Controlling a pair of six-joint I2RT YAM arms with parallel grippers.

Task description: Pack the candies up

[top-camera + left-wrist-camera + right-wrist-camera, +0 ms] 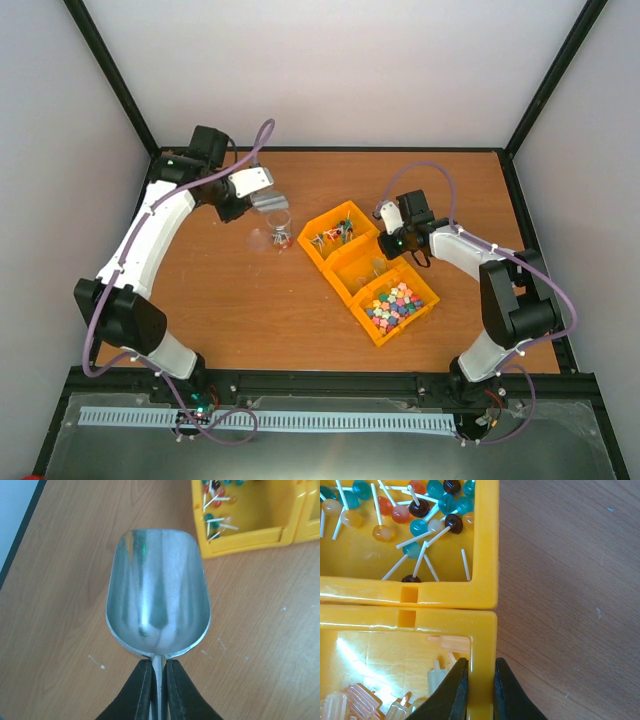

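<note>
The candies [394, 303], lollipops with white sticks, lie in the farthest of three yellow bins [420, 300] at mid-right in the top view. They show in both wrist views. My left gripper [258, 194] [158, 676] is shut on the thin handle of a metal scoop [270, 203] [157, 592]; the scoop is empty and held over the table left of the bins. My right gripper [394, 243] [481, 679] is shut on the right wall of the middle yellow bin [482, 630], one finger inside, one outside.
The far bin [340, 232] [485, 540] holds lollipops with white sticks; its corner shows in the left wrist view [245, 520]. The middle bin holds pale translucent pieces [350, 700]. A clear small container [270, 238] lies under the scoop. Black frame posts edge the table.
</note>
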